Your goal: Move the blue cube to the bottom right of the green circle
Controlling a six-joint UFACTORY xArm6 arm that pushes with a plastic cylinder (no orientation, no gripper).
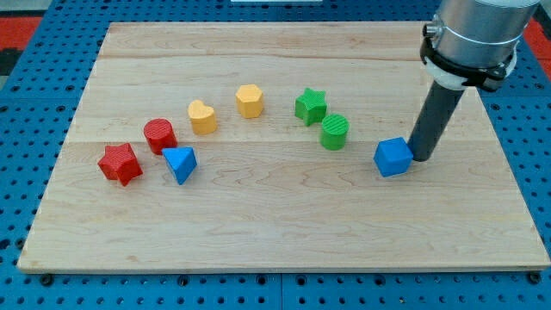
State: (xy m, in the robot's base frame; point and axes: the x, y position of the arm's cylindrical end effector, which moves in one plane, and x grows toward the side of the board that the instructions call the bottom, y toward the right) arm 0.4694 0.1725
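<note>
The blue cube (393, 158) lies on the wooden board (284, 224), at the view's right of centre. The green circle (335, 132) stands a short way to its upper left, apart from it. My tip (421, 157) rests on the board right against the cube's right side. The rod rises from it to the arm at the view's top right.
A green star (310, 106) sits just above-left of the green circle. A yellow hexagon (250, 100) and a yellow heart (202, 116) lie left of it. A red circle (160, 135), a red star (120, 164) and a blue triangle (180, 164) sit at the left.
</note>
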